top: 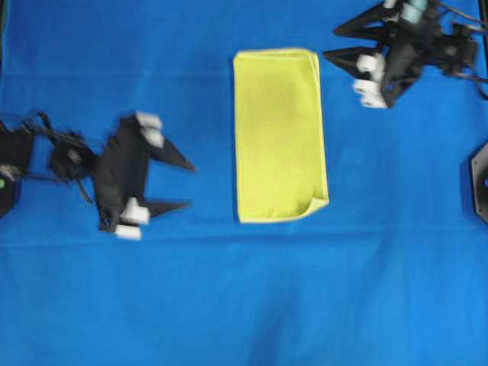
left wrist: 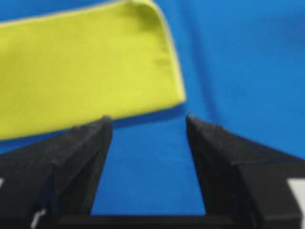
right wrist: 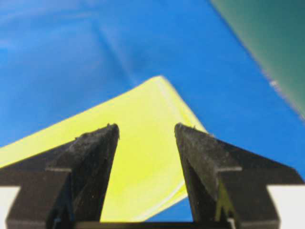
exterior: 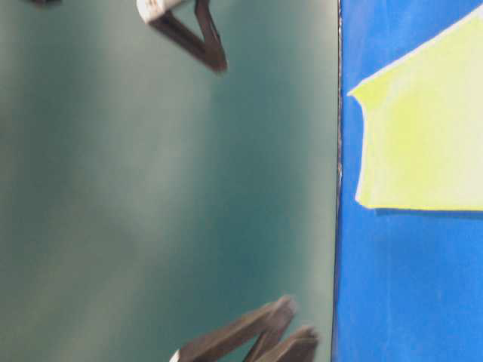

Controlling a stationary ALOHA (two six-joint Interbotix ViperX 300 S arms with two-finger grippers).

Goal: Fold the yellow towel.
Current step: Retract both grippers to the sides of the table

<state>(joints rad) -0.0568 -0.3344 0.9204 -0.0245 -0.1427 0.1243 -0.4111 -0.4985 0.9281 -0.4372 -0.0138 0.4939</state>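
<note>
Yellow towel folded on the blue cloth, both grippers clear of it

The yellow towel [top: 280, 135] lies as a tall folded rectangle at upper centre on the blue table cover [top: 244, 305]. The left gripper [top: 188, 185] at mid-left and the right gripper [top: 329, 44] at upper right both stand with jaws spread wide, holding nothing, apart from the towel.

Yellow towel [top: 280, 135] lies flat on the blue cloth, folded in half into a tall rectangle w/ paler hem round the edges. It sits about mid-width, nearer the cloth's far edge than its near one. Near-right corner is curled over a bit.
</note>
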